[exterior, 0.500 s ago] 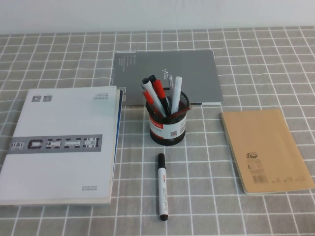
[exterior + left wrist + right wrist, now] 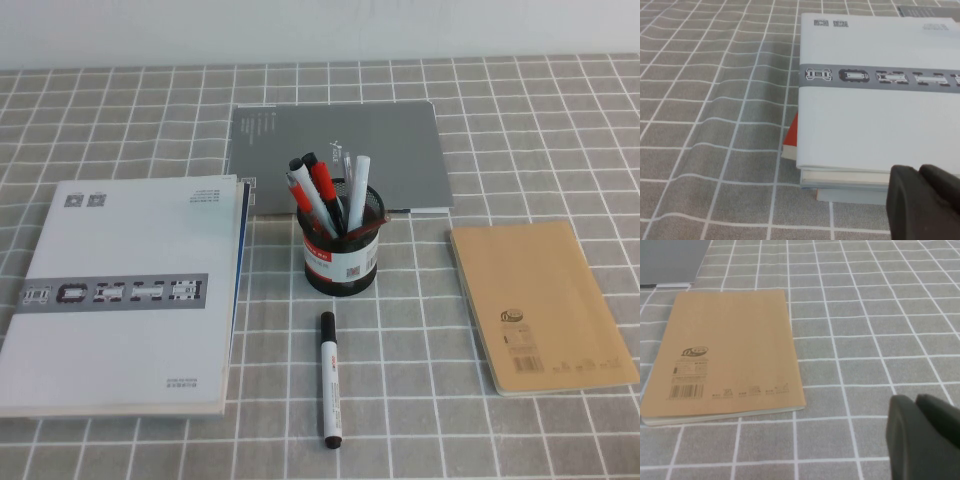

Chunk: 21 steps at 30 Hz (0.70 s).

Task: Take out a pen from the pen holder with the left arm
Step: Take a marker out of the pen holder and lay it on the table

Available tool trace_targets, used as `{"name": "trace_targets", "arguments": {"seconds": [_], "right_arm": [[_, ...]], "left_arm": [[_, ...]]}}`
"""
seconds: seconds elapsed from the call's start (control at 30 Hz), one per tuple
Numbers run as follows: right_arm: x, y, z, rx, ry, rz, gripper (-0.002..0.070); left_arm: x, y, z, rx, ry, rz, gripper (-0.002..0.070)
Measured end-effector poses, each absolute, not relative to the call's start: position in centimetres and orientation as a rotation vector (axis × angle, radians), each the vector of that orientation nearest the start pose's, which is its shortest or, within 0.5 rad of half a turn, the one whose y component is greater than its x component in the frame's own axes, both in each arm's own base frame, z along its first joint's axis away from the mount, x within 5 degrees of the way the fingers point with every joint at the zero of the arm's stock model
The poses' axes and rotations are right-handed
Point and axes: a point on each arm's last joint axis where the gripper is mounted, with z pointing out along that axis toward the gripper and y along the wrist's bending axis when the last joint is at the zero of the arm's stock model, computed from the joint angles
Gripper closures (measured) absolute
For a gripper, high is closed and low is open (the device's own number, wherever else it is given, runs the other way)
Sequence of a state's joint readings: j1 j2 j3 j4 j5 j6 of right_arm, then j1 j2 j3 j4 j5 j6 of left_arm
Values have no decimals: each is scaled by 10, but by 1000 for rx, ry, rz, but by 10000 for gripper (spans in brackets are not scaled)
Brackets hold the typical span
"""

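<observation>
Nothing has moved vs. half a sec ago: the pen holder (image 2: 340, 255), the pens (image 2: 322, 192) inside it and all books on the counter (image 2: 560, 130) are in the same pos. No arm shows in the high view. So, in my judgement, the reach for a pen is not begun.

My left end effector (image 2: 919, 176) has its fingers pressed together and pinches nothing. It hangs low by the near edge of the white book (image 2: 875, 115), i.e. left of the pen holder and well apart from it. The holder is not in my left wrist view at all.

The pens stand upright, a bit leaning, w/ red and black caps above the rim. One black pen (image 2: 330, 378) lies flat on the counter just in front of the pen holder, not touching it.

My right end effector (image 2: 915, 402) is also pressed together and empty, near the kraft notebook (image 2: 725, 355), i.e. right of the pen holder.

For a grasp I must first spread the left fingers, then travel right toward the holder.
</observation>
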<state>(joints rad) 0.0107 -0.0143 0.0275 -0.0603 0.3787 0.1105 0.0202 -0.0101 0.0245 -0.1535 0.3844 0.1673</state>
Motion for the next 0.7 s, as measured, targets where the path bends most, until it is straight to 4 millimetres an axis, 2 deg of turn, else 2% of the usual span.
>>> {"name": "trace_targets", "arguments": {"seconds": [0.5, 0.7], "right_arm": [[52, -1, 171, 56, 1874, 24, 689], [52, -1, 171, 56, 1874, 24, 689]], "left_arm": [[52, -4, 171, 44, 1877, -23, 677], [52, -2, 171, 96, 1879, 54, 677]]}}
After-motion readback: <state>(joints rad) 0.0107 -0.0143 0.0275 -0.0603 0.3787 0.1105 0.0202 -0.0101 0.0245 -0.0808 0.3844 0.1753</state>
